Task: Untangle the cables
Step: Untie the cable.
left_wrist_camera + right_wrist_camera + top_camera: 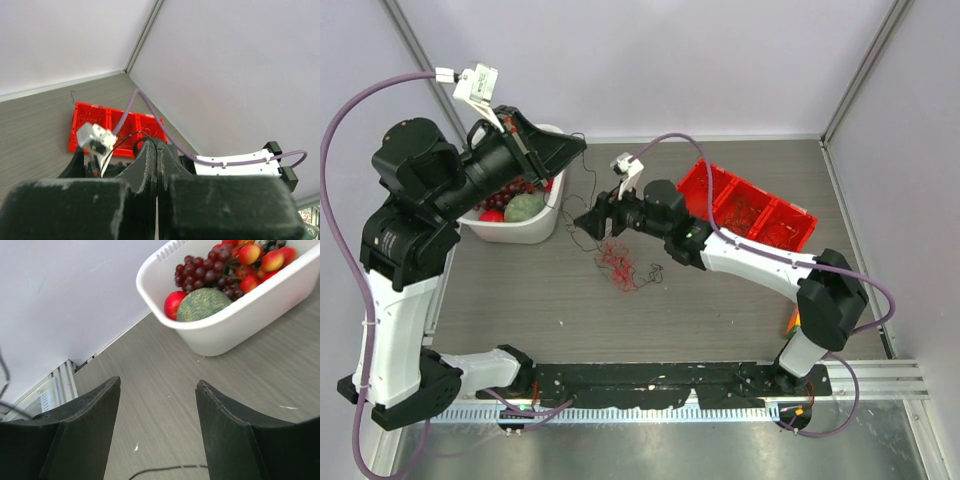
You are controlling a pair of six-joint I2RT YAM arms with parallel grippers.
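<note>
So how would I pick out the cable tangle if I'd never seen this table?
On the grey table, look between the white fruit tub on the left and the red tray on the right. There lies a small loose scribble of hair-thin wires, mostly red, unlike the robot's thick lilac hoses.

Likely robot lab: white-walled booth (670,60)

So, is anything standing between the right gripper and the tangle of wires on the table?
Nothing visible does. The open right gripper points toward the fruit basket, and the tangle of wires lies on bare table close by, nearer its wrist than its tip.
</note>
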